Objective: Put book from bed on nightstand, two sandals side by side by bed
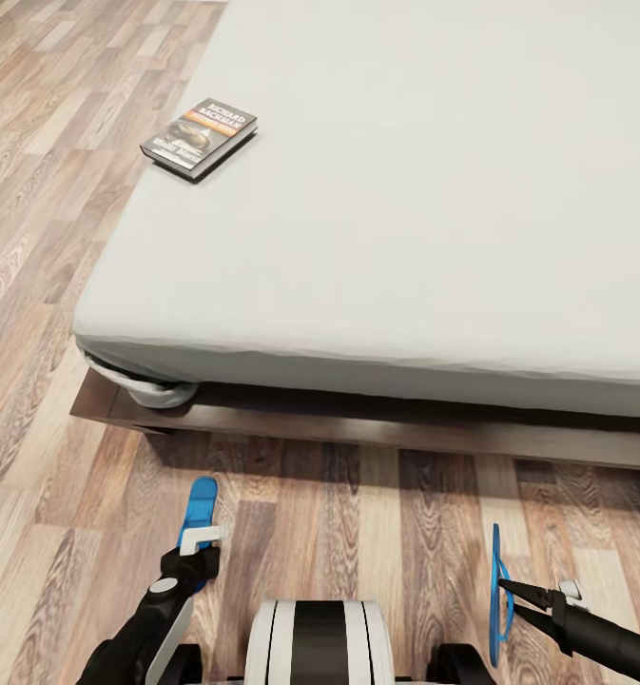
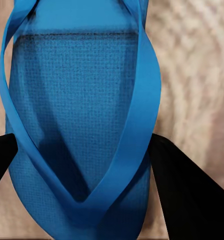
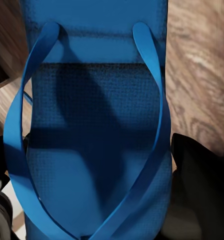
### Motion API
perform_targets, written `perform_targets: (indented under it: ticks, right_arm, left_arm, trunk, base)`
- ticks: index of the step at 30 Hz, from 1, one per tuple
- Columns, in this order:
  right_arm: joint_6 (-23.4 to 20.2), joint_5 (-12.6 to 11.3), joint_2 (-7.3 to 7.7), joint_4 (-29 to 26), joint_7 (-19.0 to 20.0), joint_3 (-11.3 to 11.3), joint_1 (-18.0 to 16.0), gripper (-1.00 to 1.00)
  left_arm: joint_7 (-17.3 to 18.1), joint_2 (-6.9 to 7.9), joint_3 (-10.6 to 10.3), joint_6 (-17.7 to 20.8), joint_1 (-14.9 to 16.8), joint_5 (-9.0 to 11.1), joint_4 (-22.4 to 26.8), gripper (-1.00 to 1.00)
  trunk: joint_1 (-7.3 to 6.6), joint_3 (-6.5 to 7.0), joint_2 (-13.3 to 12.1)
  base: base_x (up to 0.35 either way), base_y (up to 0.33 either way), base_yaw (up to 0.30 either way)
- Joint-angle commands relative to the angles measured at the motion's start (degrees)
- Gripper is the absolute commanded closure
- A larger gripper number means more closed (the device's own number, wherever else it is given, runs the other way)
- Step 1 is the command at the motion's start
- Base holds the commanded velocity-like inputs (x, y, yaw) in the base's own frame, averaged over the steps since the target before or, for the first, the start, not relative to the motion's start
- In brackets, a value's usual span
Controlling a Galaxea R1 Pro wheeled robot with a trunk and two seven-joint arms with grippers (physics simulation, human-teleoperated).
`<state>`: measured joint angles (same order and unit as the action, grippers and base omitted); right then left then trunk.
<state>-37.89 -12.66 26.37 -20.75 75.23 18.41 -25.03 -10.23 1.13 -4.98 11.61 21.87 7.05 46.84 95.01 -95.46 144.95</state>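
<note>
Blue sandals, one pinched in each gripper!
Left gripper and right gripper each clamp a sandal above the plank floor; book near the bed's left edge.

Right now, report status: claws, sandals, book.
Left claw shut on left sandal. Right claw shut on right sandal. Book on bed.

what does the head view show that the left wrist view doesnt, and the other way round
The head view alone shows the bed with the book lying near its corner, the right tool at an edge-on sandal, and the left tool. The left wrist view alone shows close detail: the left sandal's textured footbed, its V-shaped straps, and dark fingers flanking it. Both show that blue left sandal and the wood-plank floor.
</note>
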Motion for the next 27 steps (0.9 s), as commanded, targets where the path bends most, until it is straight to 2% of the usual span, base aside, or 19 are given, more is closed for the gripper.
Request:
perform_targets:
  ticks: [1,27]
  right_arm:
    - [-0.5,-0.1,0.0,0.0,0.1,0.1,0.0,1.0]
    - [-0.5,-0.1,0.0,0.0,0.1,0.1,0.0,1.0]
  left_arm:
    - [-0.6,0.08,-0.4,0.3,0.0,0.5,0.1,1.0]
    - [-0.6,-0.06,-0.5,0.4,0.0,0.4,0.2,1.0]
  trunk:
    - [0.01,-0.26,0.0]
    - [0.07,-0.7,0.1]
  base:
    - [0.0,0.0,0.0]
    - [0.0,0.0,0.0]
